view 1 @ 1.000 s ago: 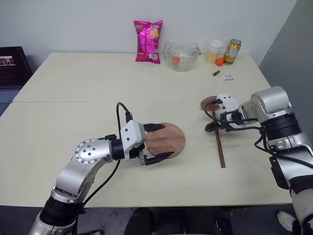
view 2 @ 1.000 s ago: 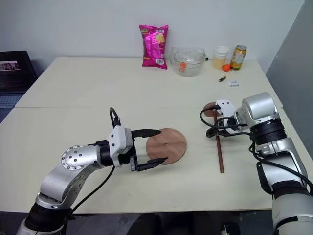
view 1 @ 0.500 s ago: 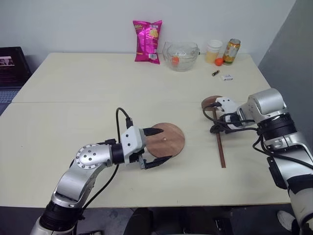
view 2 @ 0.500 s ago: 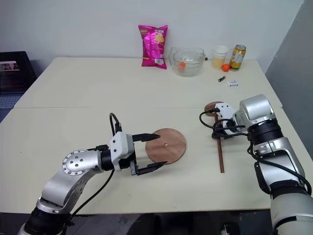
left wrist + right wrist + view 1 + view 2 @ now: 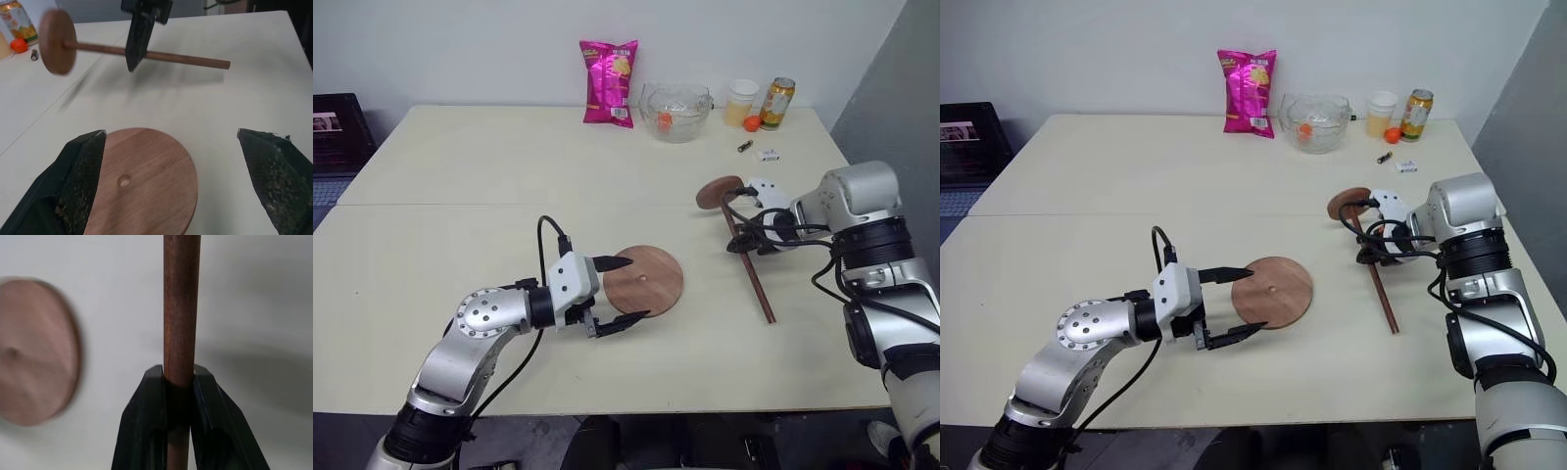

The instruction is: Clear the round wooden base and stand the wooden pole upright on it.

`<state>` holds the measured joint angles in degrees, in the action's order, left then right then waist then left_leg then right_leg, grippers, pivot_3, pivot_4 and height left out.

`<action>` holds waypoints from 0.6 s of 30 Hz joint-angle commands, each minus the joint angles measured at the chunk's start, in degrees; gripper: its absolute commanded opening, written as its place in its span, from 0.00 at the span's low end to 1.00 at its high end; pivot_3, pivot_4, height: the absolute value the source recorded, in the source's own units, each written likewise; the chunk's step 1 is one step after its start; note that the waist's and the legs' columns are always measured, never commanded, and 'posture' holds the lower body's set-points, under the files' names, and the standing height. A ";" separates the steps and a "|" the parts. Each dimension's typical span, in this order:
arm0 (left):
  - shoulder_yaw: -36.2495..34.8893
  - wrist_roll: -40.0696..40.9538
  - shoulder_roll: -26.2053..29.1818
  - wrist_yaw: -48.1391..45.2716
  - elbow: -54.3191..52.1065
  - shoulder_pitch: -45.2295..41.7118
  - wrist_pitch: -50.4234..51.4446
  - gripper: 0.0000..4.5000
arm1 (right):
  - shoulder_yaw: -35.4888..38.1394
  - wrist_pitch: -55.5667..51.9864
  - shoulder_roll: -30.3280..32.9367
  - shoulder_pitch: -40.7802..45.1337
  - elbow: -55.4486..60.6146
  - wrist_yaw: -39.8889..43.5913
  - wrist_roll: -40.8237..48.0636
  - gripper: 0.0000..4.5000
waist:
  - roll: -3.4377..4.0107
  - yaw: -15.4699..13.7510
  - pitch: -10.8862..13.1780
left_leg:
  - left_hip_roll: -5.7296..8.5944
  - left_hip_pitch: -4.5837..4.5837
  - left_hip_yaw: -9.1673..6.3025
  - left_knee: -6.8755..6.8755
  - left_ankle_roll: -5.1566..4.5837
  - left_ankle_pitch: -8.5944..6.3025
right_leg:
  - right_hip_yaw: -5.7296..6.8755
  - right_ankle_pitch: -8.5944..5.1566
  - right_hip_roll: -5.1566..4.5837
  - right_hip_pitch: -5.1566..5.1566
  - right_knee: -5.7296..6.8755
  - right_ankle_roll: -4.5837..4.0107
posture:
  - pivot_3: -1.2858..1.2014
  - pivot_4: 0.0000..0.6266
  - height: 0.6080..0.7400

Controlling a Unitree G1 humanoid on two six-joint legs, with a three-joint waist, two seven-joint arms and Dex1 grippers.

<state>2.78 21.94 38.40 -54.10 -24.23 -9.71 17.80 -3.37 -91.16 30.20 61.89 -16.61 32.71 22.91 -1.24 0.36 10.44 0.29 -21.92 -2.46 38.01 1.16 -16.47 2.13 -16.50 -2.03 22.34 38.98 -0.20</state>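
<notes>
The round wooden base (image 5: 651, 279) lies flat at the table's middle, bare, with a small hole at its centre. My left gripper (image 5: 636, 289) is open, its two black fingers straddling the base's near-left edge without gripping it. The wooden pole (image 5: 759, 289) hangs tilted above the table on the right, its disc end (image 5: 718, 191) raised and its far end low near the tabletop. My right gripper (image 5: 742, 242) is shut around the pole's middle. In the right wrist view the fingers (image 5: 146, 396) pinch the pole (image 5: 181, 308).
Along the table's back edge stand a pink chips bag (image 5: 609, 82), a glass bowl (image 5: 675, 111), a cup (image 5: 741, 102) and a can (image 5: 777, 103). A small battery (image 5: 744, 147) and a white box (image 5: 768, 154) lie behind the right arm.
My right gripper has closed on the pole and lifted it off the table, the disc end rising and swinging left. The left gripper has drawn back slightly from the base.
</notes>
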 commanded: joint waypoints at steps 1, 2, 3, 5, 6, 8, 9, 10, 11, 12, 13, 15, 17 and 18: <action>-7.09 2.66 4.49 -1.27 -1.36 2.71 1.87 1.00 | 5.14 8.61 -0.48 -6.87 21.23 1.94 4.66 0.06 | -0.02 -0.02 -0.01 | 0.00 0.00 -0.01 -0.01 0.00 0.00 | 0.01 0.00 0.00 0.00 -0.01 0.00 | 0.52 0.24 1.00; -8.36 2.93 5.52 -1.63 -1.07 3.47 1.95 1.00 | 5.61 10.23 -0.92 -8.56 24.82 1.72 5.10 0.06 | -0.02 -0.02 -0.01 | -0.03 -0.01 -0.07 -0.04 0.00 0.00 | 0.05 -0.01 0.03 -0.01 -0.05 0.01 | 0.52 0.24 1.00; -9.71 3.30 6.44 -1.80 -0.90 4.25 2.12 1.00 | 6.11 16.27 -1.67 -11.65 28.43 1.04 4.08 0.06 | 0.03 0.00 0.02 | -0.05 -0.02 -0.09 -0.04 -0.01 -0.01 | 0.05 -0.01 0.05 -0.01 -0.07 0.01 | 0.52 0.24 1.00; -12.84 4.57 7.77 -1.56 -1.43 5.99 3.20 1.00 | 6.23 31.37 -3.57 -18.84 33.86 2.87 2.47 0.06 | 0.02 -0.05 0.01 | -0.03 -0.02 -0.09 -0.03 -0.01 -0.01 | 0.05 -0.02 0.04 -0.02 -0.07 0.01 | 0.52 0.24 1.00; -14.72 5.32 8.40 -1.55 -2.08 7.24 3.89 1.00 | 5.16 40.76 -6.17 -22.61 36.91 3.10 1.04 0.06 | 0.05 -0.05 0.03 | -0.03 -0.01 -0.08 -0.02 -0.01 -0.01 | 0.05 -0.02 0.04 -0.03 -0.07 0.02 | 0.52 0.24 1.00; -16.56 6.21 8.96 -1.16 -3.73 9.15 4.91 1.00 | 3.91 53.16 -12.62 -27.53 40.37 2.96 1.25 0.06 | 0.02 -0.04 0.02 | 0.03 0.01 -0.05 0.01 0.00 0.00 | 0.01 0.04 -0.02 -0.03 -0.04 0.10 | 0.52 0.24 1.00; -16.88 6.45 9.04 -1.02 -4.21 9.62 5.16 1.00 | 3.57 56.02 -14.47 -28.63 40.75 2.90 1.54 0.06 | 0.03 0.06 0.03 | -0.05 0.05 -0.08 -0.01 0.00 0.00 | 0.03 0.02 0.05 -0.05 -0.05 0.09 | 0.52 0.24 1.00; -17.20 6.62 9.15 -1.12 -4.22 9.88 5.17 1.00 | 3.12 57.71 -15.48 -29.20 40.62 2.90 1.48 0.06 | 0.10 0.23 0.07 | -0.08 0.05 -0.09 -0.04 0.01 0.00 | 0.03 0.01 0.08 -0.04 -0.04 0.08 | 0.52 0.24 1.00; -17.28 6.70 9.15 -1.05 -4.53 10.12 5.27 1.00 | 2.39 60.01 -15.99 -29.86 40.55 3.73 1.11 0.06 | 0.12 0.31 0.09 | -0.09 0.06 -0.08 -0.05 0.01 0.00 | 0.02 0.01 0.09 -0.02 -0.01 0.07 | 0.52 0.24 1.00; -17.33 6.68 9.08 -0.95 -5.00 10.43 5.33 1.00 | 1.42 62.35 -16.91 -30.62 40.46 4.57 1.09 0.06 | 0.12 0.29 0.09 | -0.09 0.06 -0.08 -0.02 0.02 0.01 | 0.02 0.02 0.09 -0.01 0.01 0.06 | 0.52 0.24 1.00; -17.34 6.58 9.23 -1.10 -5.64 11.01 5.33 1.00 | -0.53 66.94 -18.22 -31.74 40.14 6.14 0.45 0.06 | 0.12 0.27 0.08 | -0.07 0.06 -0.08 0.00 0.02 0.01 | 0.02 0.02 0.07 -0.04 0.01 0.07 | 0.52 0.24 1.00; -17.56 6.95 9.51 -1.35 -6.14 11.60 5.76 1.00 | -2.82 72.00 -20.64 -33.29 38.94 7.40 0.37 0.06 | 0.10 0.26 0.07 | -0.06 0.12 -0.08 0.01 0.02 0.01 | 0.02 0.02 0.06 -0.08 -0.01 0.07 | 0.52 0.24 1.00; -17.89 7.20 9.94 -1.95 -5.47 11.71 5.71 1.00 | -4.16 74.35 -22.09 -33.81 36.73 7.36 -0.26 0.06 | 0.10 0.29 0.07 | -0.06 0.13 -0.08 -0.02 0.02 0.01 | 0.02 0.02 0.07 -0.07 -0.01 0.06 | 0.52 0.24 1.00; -17.67 7.00 10.39 -2.25 -5.28 11.92 6.00 1.00 | -4.97 76.04 -22.41 -34.20 35.12 7.94 -0.89 0.06 | 0.11 0.29 0.08 | -0.08 0.14 -0.09 -0.03 0.02 0.01 | 0.02 0.02 0.08 -0.07 0.01 0.05 | 0.52 0.24 1.00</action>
<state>-13.37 28.14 47.47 -55.78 -28.29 2.14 23.63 -7.71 -19.34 8.04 27.65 19.54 39.82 22.87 -1.12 0.64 10.52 0.21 -21.78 -2.55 37.98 1.18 -16.46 2.14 -16.48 -1.95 22.27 39.00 -0.15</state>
